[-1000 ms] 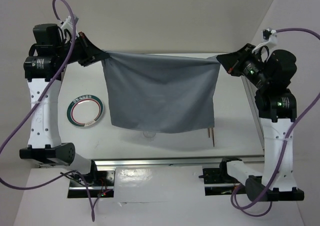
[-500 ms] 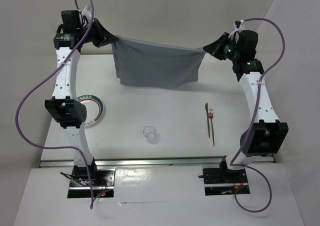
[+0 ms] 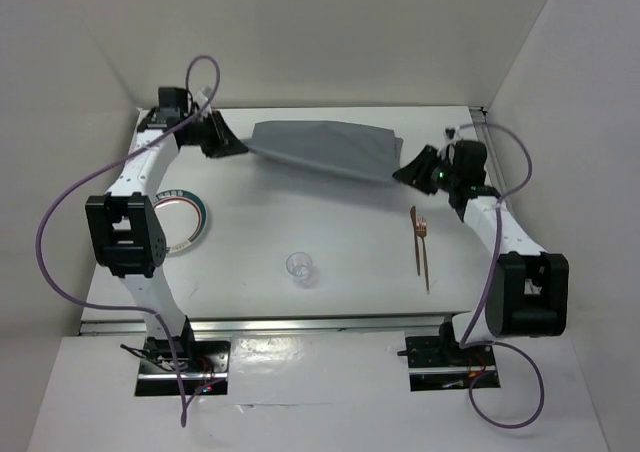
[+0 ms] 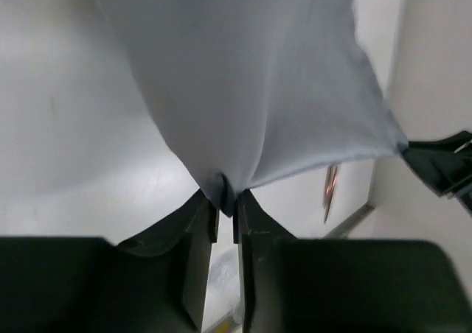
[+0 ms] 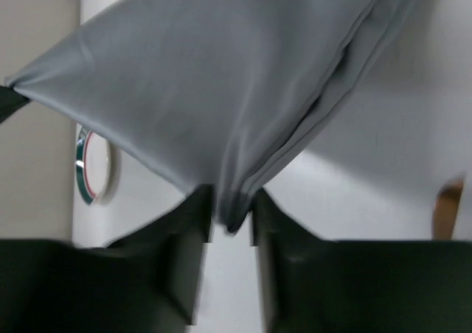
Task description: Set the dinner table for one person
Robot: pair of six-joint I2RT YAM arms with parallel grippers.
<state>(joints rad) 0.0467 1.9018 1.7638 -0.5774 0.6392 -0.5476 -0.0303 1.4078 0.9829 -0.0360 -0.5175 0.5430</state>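
The grey cloth mat (image 3: 325, 150) is stretched between my two grippers, low over the far part of the white dinner table (image 3: 330, 222). My left gripper (image 3: 228, 147) is shut on its left corner, seen pinched between the fingers in the left wrist view (image 4: 225, 204). My right gripper (image 3: 405, 172) is opening at the right corner, where bunched folds sit between the jaws (image 5: 230, 219). The cloth fills the top of both wrist views (image 4: 258, 90) (image 5: 221, 75). Whether its far edge touches the table I cannot tell.
A plate with a green and red rim (image 3: 190, 222) lies at the left, partly behind my left arm. A clear glass (image 3: 300, 267) stands near the front middle. A copper fork and knife (image 3: 420, 242) lie at the right. A silver rail (image 3: 320, 322) runs along the near edge.
Both arms have reached away from their bases and come down. The cloth went from hanging high in front of the camera to stretched low over the far part of the table.
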